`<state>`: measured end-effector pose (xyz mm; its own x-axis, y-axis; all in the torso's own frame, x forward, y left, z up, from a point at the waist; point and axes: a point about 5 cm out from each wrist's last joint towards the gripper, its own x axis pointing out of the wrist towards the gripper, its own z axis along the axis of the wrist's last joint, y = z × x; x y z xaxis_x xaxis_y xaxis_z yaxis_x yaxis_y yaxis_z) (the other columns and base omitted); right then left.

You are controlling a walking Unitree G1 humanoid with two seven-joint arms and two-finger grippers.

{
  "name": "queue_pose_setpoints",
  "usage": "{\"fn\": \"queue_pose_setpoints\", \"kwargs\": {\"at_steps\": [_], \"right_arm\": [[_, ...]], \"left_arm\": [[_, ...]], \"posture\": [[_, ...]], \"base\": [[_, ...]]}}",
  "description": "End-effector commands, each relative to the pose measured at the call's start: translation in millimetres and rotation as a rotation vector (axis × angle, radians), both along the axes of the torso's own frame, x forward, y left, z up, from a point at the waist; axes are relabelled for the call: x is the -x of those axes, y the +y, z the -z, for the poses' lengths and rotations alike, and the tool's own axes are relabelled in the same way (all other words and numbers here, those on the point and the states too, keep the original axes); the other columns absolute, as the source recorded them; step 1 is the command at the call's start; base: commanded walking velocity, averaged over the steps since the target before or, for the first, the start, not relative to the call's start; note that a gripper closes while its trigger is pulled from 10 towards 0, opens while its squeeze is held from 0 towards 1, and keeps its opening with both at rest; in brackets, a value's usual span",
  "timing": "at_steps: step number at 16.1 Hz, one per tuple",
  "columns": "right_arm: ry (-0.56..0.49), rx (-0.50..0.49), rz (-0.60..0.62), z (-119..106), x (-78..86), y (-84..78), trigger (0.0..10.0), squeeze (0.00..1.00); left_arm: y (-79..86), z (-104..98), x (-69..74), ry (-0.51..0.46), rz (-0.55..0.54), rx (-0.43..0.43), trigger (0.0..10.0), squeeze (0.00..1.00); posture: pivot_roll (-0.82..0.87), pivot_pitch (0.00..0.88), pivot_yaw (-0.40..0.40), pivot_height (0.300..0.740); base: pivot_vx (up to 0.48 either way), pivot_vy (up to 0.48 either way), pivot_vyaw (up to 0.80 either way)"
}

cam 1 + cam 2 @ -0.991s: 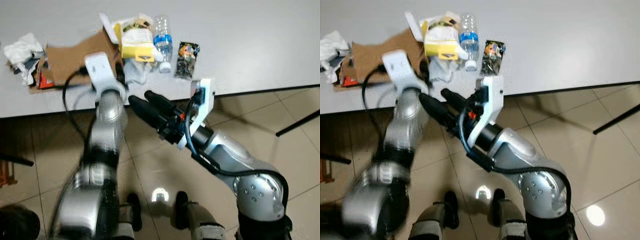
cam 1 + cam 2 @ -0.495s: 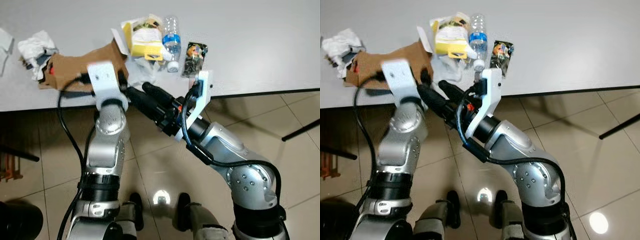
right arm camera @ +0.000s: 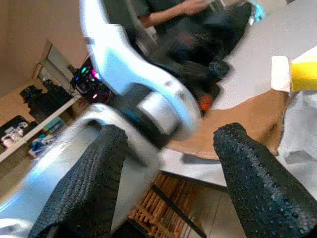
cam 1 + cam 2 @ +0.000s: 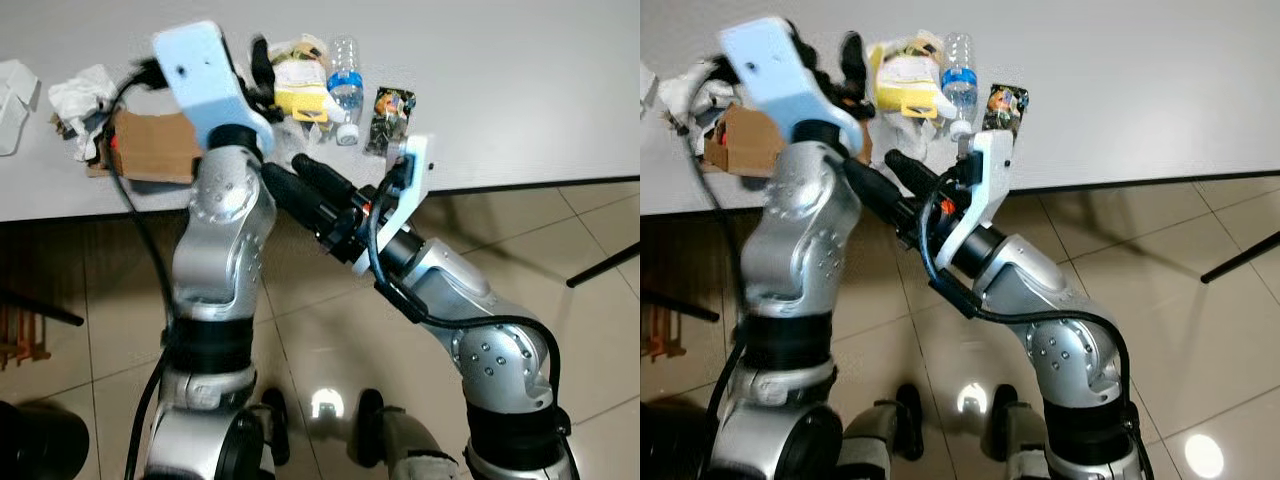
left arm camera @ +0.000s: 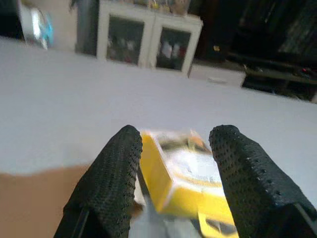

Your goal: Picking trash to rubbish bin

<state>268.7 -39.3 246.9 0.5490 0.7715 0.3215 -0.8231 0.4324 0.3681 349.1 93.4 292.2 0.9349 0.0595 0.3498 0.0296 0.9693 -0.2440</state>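
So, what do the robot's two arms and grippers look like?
Both arms are silver metal with rounded joints and black cables. Each wrist carries a white camera bracket. The left gripper and right gripper each have two long black fingers with dotted, textured pads.

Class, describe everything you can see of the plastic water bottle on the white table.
The plastic water bottle is clear, with a blue label band around its middle and a white cap. It lies on its side on the white table, cap toward the table's near edge. It looks empty or nearly so. A yellow package lies against one side; a dark snack wrapper lies close on the other.
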Motion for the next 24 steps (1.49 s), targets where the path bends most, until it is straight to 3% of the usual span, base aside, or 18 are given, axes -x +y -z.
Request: {"fn": "queue_pose_setpoints", "kwargs": {"at_steps": [1, 2, 6, 9, 14, 24], "right_arm": [[-0.009, 0.001, -0.039, 0, 5.3, 5.6, 10.0, 0.00], [-0.004, 0.002, -0.036, 0, 6.9, 5.1, 10.0, 0.00], [0.001, 0.006, -0.023, 2, 9.9, 2.8, 10.0, 0.00], [0.010, 0.016, -0.004, 4, 12.5, -1.8, 10.0, 0.00], [0.019, 0.018, 0.009, 5, 11.8, -4.7, 10.0, 0.00], [0.025, 0.025, 0.005, 6, 13.9, -5.1, 10.0, 0.00]], "left_arm": [[-5.0, 7, -14.8, 0.028, 0.042, 0.007, 10.0, 0.00], [-0.6, 16, -36.1, 0.074, 0.024, -0.008, 10.0, 0.00], [8.2, 31, -59.9, 0.170, 0.008, -0.027, 10.0, 0.00], [20.3, 3, -68.3, 0.078, -0.035, -0.009, 10.0, 0.00], [29.5, -30, -68.4, -0.059, -0.065, 0.023, 10.0, 0.00], [46.2, 27, -73.4, 0.160, -0.174, 0.094, 10.0, 0.00]], "posture": [[-0.08, 0.256, 0.045, 0.740], [-0.10, 0.255, 0.042, 0.740], [-0.15, 0.253, 0.033, 0.740], [-0.16, 0.268, 0.027, 0.740], [-0.15, 0.278, 0.022, 0.740], [-0.17, 0.282, 0.013, 0.740]], "base": [[0.000, 0.000, 0.00], [0.000, 0.000, 0.00], [0.000, 0.000, 0.00], [0.000, 0.000, 0.00], [0.000, 0.000, 0.00], [0.000, 0.000, 0.00]]}}
